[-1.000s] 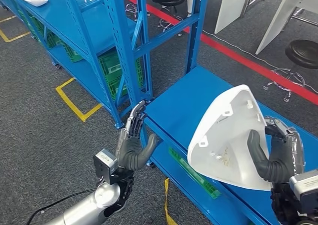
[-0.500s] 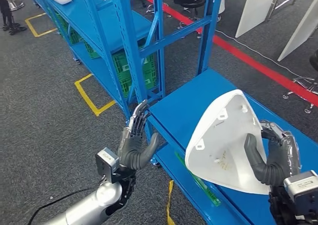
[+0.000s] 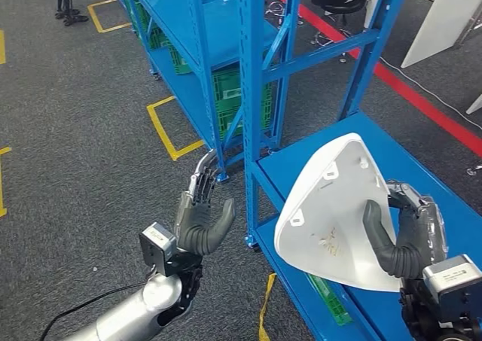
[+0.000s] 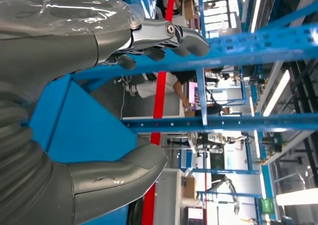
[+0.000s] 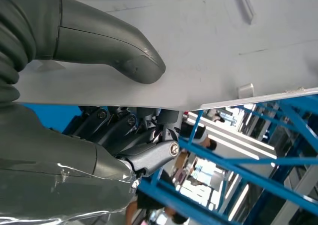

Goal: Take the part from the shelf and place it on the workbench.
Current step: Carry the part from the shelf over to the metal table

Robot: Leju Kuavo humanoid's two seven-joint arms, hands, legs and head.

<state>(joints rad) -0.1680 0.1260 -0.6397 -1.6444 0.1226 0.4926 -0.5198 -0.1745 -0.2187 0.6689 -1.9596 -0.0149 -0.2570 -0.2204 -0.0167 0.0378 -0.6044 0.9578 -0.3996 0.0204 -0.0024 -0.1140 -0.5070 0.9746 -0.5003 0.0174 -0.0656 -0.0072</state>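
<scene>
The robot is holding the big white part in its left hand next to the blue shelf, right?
Not quite. The white part is in the right hand, thumb across it, as the head view shows. The left hand holds nothing. It is beside the blue shelf.

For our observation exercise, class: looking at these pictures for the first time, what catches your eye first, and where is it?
The large white part stands out first, held up by the right robot hand over the blue shelf, thumb across its inner face. Next comes the left robot hand, held open and empty over the grey floor beside the shelf's post.
</scene>
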